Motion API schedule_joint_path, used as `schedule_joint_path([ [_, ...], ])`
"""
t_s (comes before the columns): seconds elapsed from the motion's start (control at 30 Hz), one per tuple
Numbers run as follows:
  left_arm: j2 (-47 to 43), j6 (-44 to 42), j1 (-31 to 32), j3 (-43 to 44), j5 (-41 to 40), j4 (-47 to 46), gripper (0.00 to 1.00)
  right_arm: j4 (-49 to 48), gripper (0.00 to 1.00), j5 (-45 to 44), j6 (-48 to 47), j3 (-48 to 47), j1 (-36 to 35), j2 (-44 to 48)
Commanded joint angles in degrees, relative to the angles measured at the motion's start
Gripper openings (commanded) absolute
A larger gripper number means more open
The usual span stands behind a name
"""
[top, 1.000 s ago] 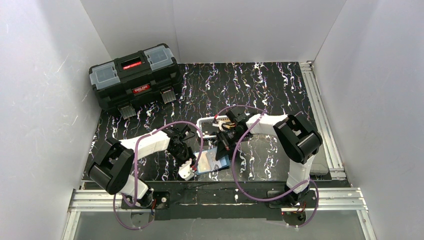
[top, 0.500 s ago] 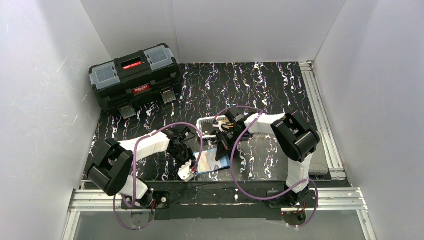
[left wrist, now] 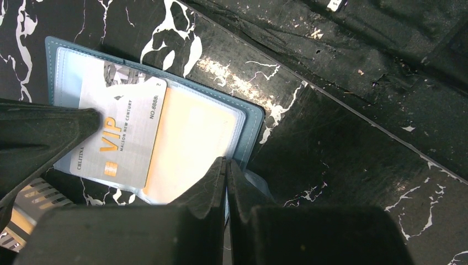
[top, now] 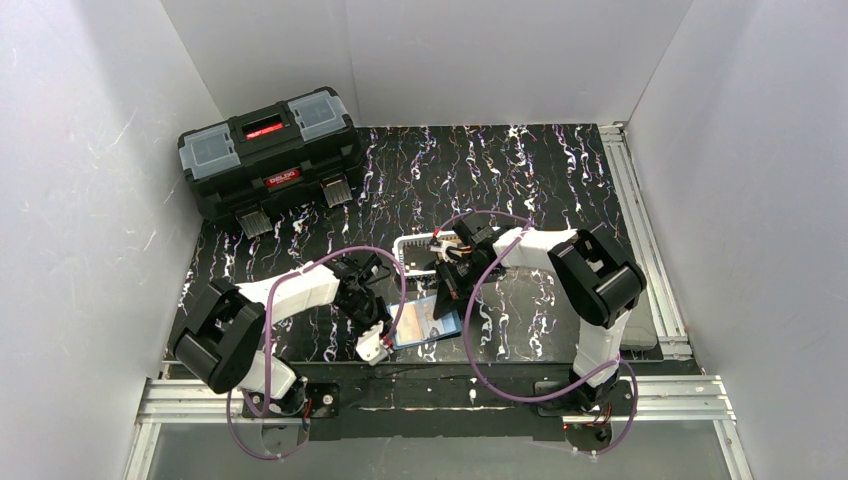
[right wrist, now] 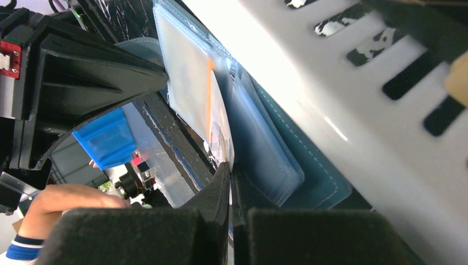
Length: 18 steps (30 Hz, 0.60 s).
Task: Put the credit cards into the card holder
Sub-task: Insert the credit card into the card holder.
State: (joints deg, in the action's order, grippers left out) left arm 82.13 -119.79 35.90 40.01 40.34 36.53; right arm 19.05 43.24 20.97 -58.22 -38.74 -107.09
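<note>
The teal card holder [top: 432, 328] lies open near the table's front edge. In the left wrist view its clear sleeves [left wrist: 254, 118] show an orange card [left wrist: 190, 143] and a pale VIP card [left wrist: 118, 138] overlapping it. My left gripper [left wrist: 226, 163] is shut on the holder's near edge, also visible from above [top: 385, 340]. My right gripper [right wrist: 229, 168] is shut on the pale card's edge at the holder's far side [top: 443, 300]; one of its fingers [left wrist: 44, 132] covers that card's left end. The black card is not in view.
A white mesh basket [top: 412, 250] stands just behind the holder and fills the upper right of the right wrist view [right wrist: 331, 105]. A black toolbox [top: 270, 150] sits at the back left. Metal rails run along the front [top: 430, 395] and right edges.
The right arm has shifted very slightly. The holder, the cards and the left gripper stay where they were.
</note>
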Motion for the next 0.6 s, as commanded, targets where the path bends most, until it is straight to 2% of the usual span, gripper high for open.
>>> schedule_joint_path([
  [0.0,-2.05,-10.23,0.57,-0.86,2.68,2.48,0.00,-1.02,0.01,-4.37,0.02,0.54,0.60,1.43],
  [0.57,-1.43,-9.12,0.76,-0.51,2.47,1.90,0.00,1.22,0.01,-0.98,-2.29,-3.20,-0.32,-2.36],
])
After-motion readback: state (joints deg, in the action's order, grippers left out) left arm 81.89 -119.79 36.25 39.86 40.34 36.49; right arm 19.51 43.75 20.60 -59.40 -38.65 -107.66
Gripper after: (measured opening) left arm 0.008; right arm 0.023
